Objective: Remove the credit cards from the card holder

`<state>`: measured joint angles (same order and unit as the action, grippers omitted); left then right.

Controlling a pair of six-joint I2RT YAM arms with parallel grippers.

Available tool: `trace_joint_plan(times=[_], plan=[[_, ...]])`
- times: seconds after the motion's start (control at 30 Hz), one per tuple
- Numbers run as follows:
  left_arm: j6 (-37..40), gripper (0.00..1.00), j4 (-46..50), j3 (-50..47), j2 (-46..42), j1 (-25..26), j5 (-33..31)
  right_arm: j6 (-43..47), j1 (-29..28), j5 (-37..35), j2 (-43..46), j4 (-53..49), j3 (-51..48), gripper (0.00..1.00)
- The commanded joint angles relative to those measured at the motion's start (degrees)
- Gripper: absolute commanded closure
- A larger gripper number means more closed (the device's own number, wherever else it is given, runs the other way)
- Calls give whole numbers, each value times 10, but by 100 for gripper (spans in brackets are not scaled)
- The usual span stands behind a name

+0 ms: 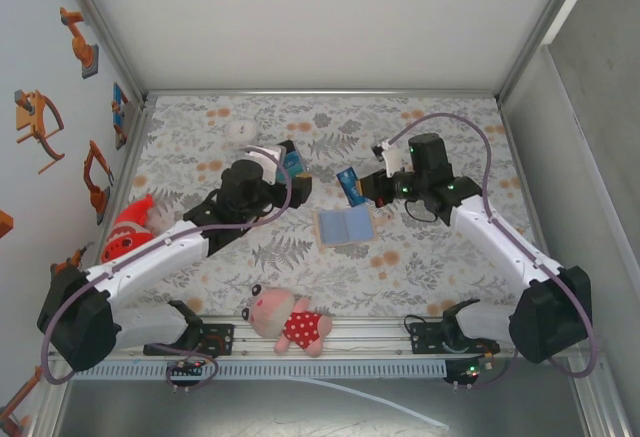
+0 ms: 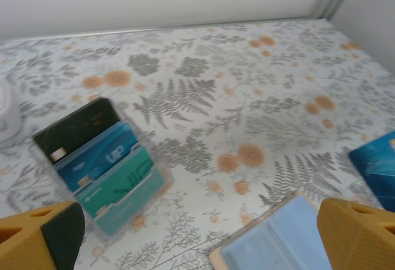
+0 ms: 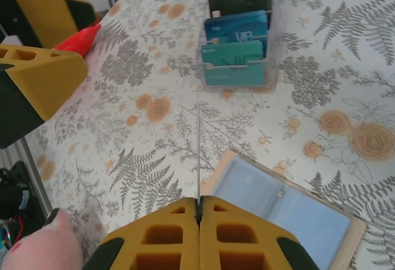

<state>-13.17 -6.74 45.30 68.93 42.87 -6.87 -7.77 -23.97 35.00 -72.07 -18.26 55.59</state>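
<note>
The card holder (image 1: pixel 345 225) lies open and flat at mid-table, tan-edged with blue-grey inner faces (image 3: pixel 281 211), its corner showing in the left wrist view (image 2: pixel 278 245). My right gripper (image 1: pixel 358 189) hangs just above and behind it, shut on a blue credit card (image 1: pixel 349 184). That card is a thin edge-on line in the right wrist view (image 3: pixel 198 152) between the closed jaws (image 3: pixel 199 205), and its blue corner (image 2: pixel 376 168) shows at the right of the left wrist view. My left gripper (image 1: pixel 285 172) stands wide open (image 2: pixel 200 239), holding nothing.
A clear stand (image 1: pixel 292 162) holding dark, blue and teal cards (image 2: pixel 102 171) (image 3: pixel 237 47) sits by the left gripper. A pink pig plush (image 1: pixel 290 322) lies at the near edge, a red plush (image 1: pixel 130 229) at the left, and a white round object (image 1: pixel 240 130) at the back.
</note>
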Motion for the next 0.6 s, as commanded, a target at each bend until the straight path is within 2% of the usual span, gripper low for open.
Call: trace_joint_plan(times=[0.0,0.2,0.27,0.37,0.47,0.57], plan=[[81,3,-23,-4,-14,-10,118,71,-13,34,-8,-45,35,100],[162,1,28,37,14,-40,298,129,-21,66,-16,-87,71,100],[188,6,48,54,30,-54,373,147,-22,80,-19,-102,82,100],[238,15,116,102,59,-60,440,172,-25,98,-25,-126,96,100],[277,22,177,145,88,-60,481,193,-29,107,-34,-152,112,100],[289,33,197,169,108,-60,507,211,-34,107,-45,-178,130,100]])
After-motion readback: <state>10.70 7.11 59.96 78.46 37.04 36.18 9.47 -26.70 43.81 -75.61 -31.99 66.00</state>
